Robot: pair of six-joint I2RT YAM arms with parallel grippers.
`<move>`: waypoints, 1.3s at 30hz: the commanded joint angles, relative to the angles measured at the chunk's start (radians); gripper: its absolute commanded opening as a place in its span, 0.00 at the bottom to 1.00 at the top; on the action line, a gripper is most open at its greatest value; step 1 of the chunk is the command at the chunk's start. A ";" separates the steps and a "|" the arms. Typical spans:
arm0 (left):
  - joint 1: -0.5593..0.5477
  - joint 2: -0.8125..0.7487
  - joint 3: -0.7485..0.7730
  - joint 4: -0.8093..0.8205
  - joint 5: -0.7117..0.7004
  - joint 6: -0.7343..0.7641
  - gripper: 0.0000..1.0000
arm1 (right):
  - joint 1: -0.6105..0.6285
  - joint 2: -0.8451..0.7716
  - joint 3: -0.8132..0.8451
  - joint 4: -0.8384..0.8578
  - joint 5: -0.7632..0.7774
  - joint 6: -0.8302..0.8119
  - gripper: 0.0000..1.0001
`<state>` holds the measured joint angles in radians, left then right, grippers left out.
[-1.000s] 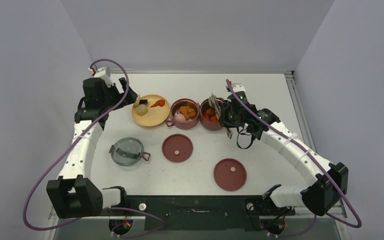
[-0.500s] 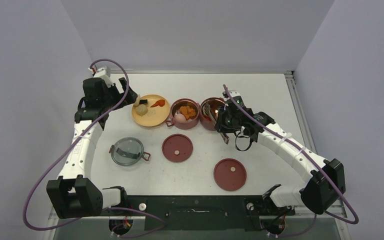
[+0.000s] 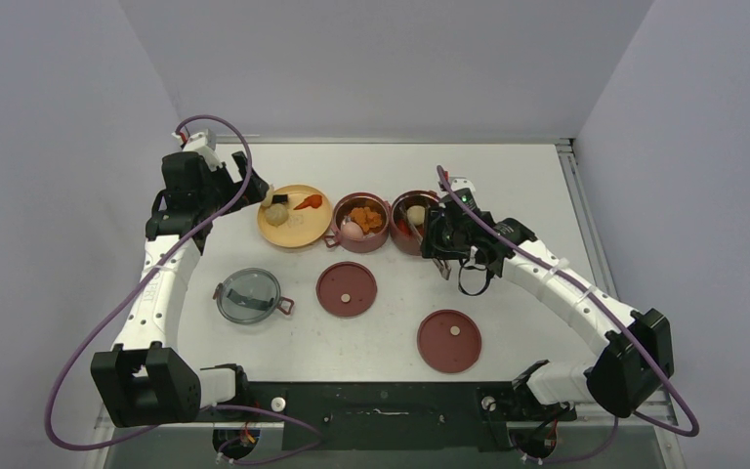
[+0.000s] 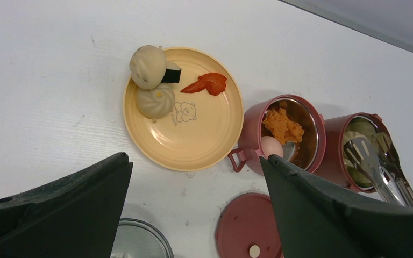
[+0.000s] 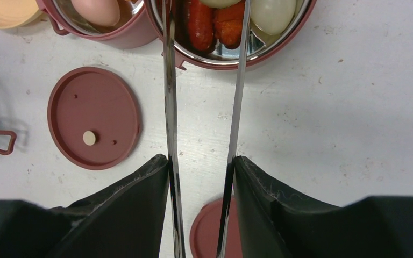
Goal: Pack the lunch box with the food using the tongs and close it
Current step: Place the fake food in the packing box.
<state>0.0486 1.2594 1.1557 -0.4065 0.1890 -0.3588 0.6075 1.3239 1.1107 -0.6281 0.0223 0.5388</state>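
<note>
Two open maroon lunch box tiers stand mid-table. The left tier [image 3: 363,246] holds orange food [image 4: 284,124] and a pinkish egg [image 5: 97,11]. Red sausages [image 5: 199,24] and a whitish egg-like piece [image 5: 271,13] lie in the right tier [image 3: 408,246]. My right gripper [image 3: 437,233] holds the silver tongs [image 5: 168,107]. Their two arms stand apart, and their tips [image 4: 363,153] reach into the right tier. My left gripper [image 3: 254,191] hangs open beside the yellow plate [image 3: 295,234], holding nothing.
On the plate [image 4: 193,156] lie two pale dumplings [image 4: 148,59] and a red piece [image 4: 207,83]. Two flat maroon lids [image 3: 347,289] [image 3: 449,340] lie in front of the tiers. The grey translucent lid [image 3: 248,295] sits front left.
My right gripper has eased and the tongs' arms have spread. A whitish piece now lies in the right tier. The right arm moved down slightly; the left arm is still.
</note>
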 commanded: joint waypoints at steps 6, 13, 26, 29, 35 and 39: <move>0.004 -0.009 0.009 0.052 0.012 -0.002 0.97 | -0.008 -0.056 0.107 -0.049 0.093 -0.018 0.46; 0.004 -0.011 0.009 0.053 0.011 -0.002 0.97 | -0.007 -0.069 0.161 -0.080 0.130 -0.041 0.46; 0.005 -0.005 0.008 0.055 0.007 -0.002 0.97 | 0.086 -0.085 0.202 0.046 0.053 -0.074 0.40; 0.006 -0.002 0.006 0.056 0.006 -0.003 0.97 | 0.158 -0.025 0.223 0.091 0.054 -0.085 0.40; 0.026 0.002 0.005 0.060 0.007 -0.011 0.97 | 0.231 0.126 0.265 0.274 -0.012 -0.057 0.40; 0.053 -0.010 -0.002 0.068 -0.001 -0.017 0.97 | 0.241 0.234 0.277 0.442 -0.124 0.055 0.41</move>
<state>0.0711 1.2606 1.1542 -0.4042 0.1890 -0.3626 0.8413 1.4845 1.3426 -0.4141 0.0036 0.4923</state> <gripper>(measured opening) 0.971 0.408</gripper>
